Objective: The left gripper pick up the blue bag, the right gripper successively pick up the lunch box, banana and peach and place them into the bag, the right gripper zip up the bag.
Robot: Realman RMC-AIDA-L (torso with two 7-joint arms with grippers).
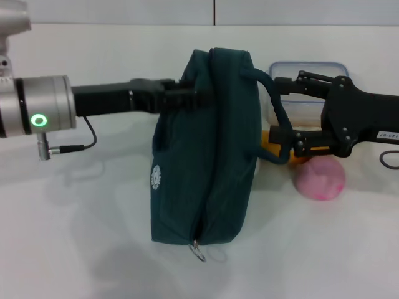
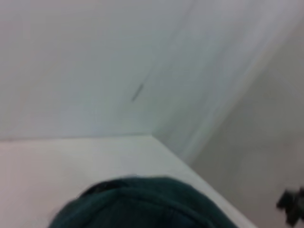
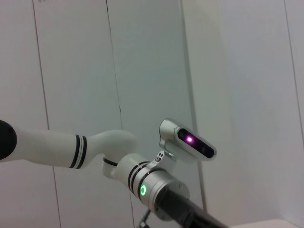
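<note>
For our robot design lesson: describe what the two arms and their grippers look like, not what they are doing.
The left arm is a silver-white cylinder with a black band, a glowing green ring light and a thin black cable, ending in the black left gripper. The right gripper is matte black linkage with a small white label and a black cable.

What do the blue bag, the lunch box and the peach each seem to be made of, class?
Blue bag: matte woven fabric, judging by its soft folds, with a metal-looking zip pull.
Lunch box: probably clear plastic; see-through walls, bluish rim.
Peach: pink with a dull, fuzzy-looking skin; real or imitation, I cannot tell.
</note>
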